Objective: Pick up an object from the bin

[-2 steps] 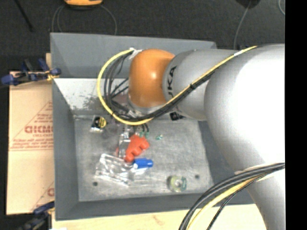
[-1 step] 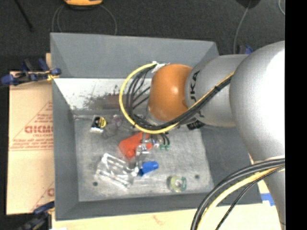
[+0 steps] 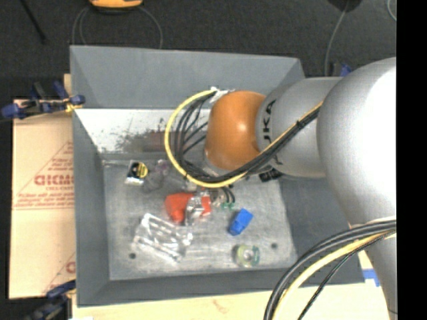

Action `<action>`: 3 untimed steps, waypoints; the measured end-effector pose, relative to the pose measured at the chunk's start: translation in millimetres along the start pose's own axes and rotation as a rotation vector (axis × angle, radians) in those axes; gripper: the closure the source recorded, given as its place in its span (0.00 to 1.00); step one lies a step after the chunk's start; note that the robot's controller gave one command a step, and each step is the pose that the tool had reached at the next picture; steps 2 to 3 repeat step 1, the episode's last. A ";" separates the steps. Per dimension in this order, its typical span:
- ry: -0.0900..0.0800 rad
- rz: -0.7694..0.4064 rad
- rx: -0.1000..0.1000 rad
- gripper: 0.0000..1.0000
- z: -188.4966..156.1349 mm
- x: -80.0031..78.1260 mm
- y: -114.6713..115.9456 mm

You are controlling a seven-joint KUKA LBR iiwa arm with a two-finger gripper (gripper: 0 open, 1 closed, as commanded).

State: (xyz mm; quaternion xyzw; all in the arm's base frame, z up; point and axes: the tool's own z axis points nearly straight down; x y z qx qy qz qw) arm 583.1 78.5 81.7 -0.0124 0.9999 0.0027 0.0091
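The arm's gripper (image 3: 199, 207) is down at the middle of the grey bin (image 3: 93, 199), right against a small red object (image 3: 175, 207) on the floor; how far it is open cannot be told. A blue piece (image 3: 239, 222) lies just beside it, and a clear plastic wrapper (image 3: 160, 239) lies nearer the front wall

Even overhead light, moderate brightness, dark surround.
Bin (image 3: 187, 69) walls are lit flat grey; the floor at mid-frame dims where the arm (image 3: 347, 125) casts a soft shadow under itself. Broad sheen on the arm's silver shell at right, soft highlight on the orange cover (image 3: 233, 132). Clear plastic piece (image 3: 159, 237) glints, lower left of centre. Top of frame is near black.
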 end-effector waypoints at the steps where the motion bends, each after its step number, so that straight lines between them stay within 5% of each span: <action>1: 0.006 -0.135 0.005 1.00 -141.0 -17.9 -0.4; 3: 0.006 -0.135 0.005 1.00 -141.0 -17.9 -0.4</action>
